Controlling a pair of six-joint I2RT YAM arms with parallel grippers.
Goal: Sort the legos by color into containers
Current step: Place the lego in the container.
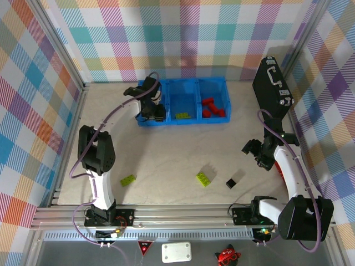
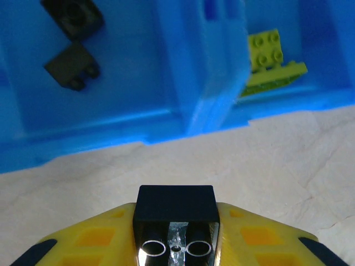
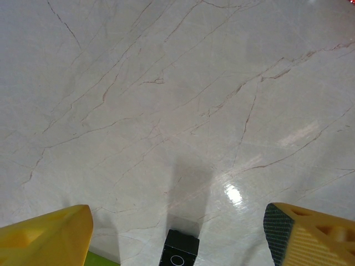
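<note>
Pinched fast between the yellow fingers of my left pincer: one held black brick, poised over the worktop close to the near wall of the blue bin, at its left compartment. Black case stands by the right wall. Bin contents: two black bricks left, lime bricks middle, red bricks right. My right pincer hangs spread wide, gripping nothing, near a loose black cube. Also loose on the worktop: a centre lime brick and a left lime brick, well apart
</note>
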